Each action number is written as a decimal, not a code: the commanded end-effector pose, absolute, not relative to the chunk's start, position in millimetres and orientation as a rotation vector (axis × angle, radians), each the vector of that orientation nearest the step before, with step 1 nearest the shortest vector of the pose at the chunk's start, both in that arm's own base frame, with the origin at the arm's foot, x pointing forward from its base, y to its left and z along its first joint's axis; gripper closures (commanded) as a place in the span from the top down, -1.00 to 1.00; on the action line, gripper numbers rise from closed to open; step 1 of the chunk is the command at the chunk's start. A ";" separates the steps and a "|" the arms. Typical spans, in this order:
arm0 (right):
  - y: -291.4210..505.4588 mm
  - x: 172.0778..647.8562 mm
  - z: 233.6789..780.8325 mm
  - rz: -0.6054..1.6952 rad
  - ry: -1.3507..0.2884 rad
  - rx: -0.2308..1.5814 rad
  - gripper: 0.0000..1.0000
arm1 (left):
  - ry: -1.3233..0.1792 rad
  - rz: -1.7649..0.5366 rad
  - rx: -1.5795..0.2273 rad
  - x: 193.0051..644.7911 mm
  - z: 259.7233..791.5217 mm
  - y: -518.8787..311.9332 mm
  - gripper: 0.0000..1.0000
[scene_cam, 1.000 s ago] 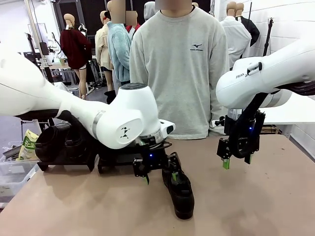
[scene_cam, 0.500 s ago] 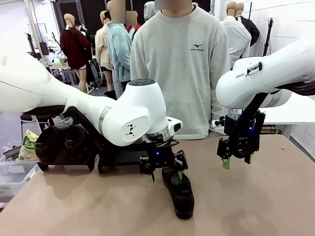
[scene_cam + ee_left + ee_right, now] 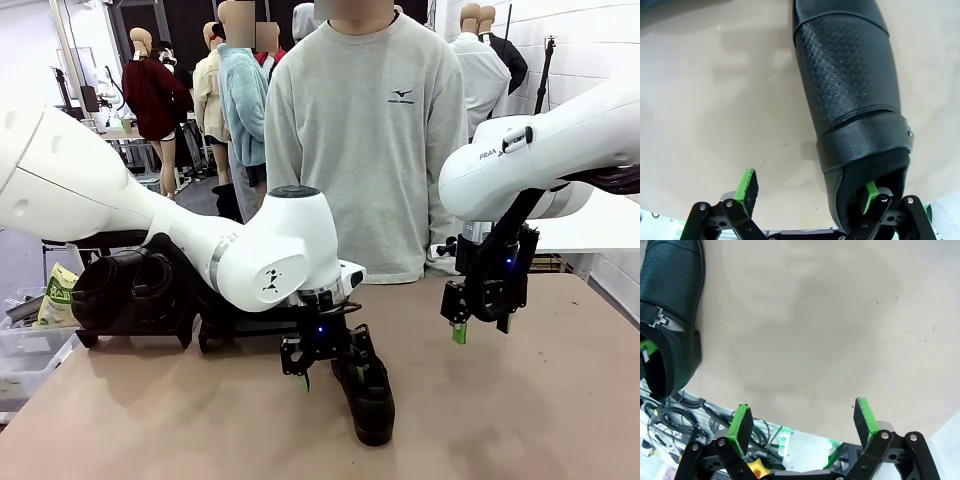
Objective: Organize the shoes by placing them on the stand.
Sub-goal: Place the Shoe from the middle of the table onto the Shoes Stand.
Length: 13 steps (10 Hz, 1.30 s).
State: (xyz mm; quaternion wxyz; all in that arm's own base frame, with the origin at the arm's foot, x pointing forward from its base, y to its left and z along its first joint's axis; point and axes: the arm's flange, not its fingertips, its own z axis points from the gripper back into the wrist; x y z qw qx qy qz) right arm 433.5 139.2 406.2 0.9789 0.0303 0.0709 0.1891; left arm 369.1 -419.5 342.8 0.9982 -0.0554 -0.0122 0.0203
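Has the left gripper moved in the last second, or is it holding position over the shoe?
Yes. The left gripper has dropped lower and shifted right toward the shoe on the table; one finger now sits inside the shoe's opening, jaws open.

One black dress shoe (image 3: pixel 368 398) sits flat on the tan tabletop, a bit toward 5 o'clock from the middle, toe pointing to about 5 o'clock in the front view. Up close from the left wrist (image 3: pixel 852 95) it's got a pebbled vamp and a strap across the instep with a small metal stud, heel opening facing the camera. More black shoes (image 3: pixel 125 290) are over at 9 o'clock on the dark stand (image 3: pixel 245 322), standing upright side by side.
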 end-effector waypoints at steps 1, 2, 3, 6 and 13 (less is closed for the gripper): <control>140.5 432.8 408.2 0.378 0.151 0.060 1.00 | 0.038 0.090 -0.106 371.5 344.2 -433.1 0.94; 140.5 432.8 408.2 0.378 0.151 0.060 1.00 | 0.057 0.108 -0.095 370.5 347.2 -436.7 0.68; 140.5 432.8 408.2 0.378 0.151 0.060 1.00 | 0.063 0.152 -0.082 370.5 351.1 -438.9 0.38; 140.5 432.8 408.2 0.378 0.151 0.060 1.00 | 0.055 0.233 -0.092 371.0 355.3 -443.5 -0.47; 140.5 432.8 408.2 0.378 0.151 0.060 1.00 | 0.059 0.314 -0.113 365.9 352.1 -451.2 -1.00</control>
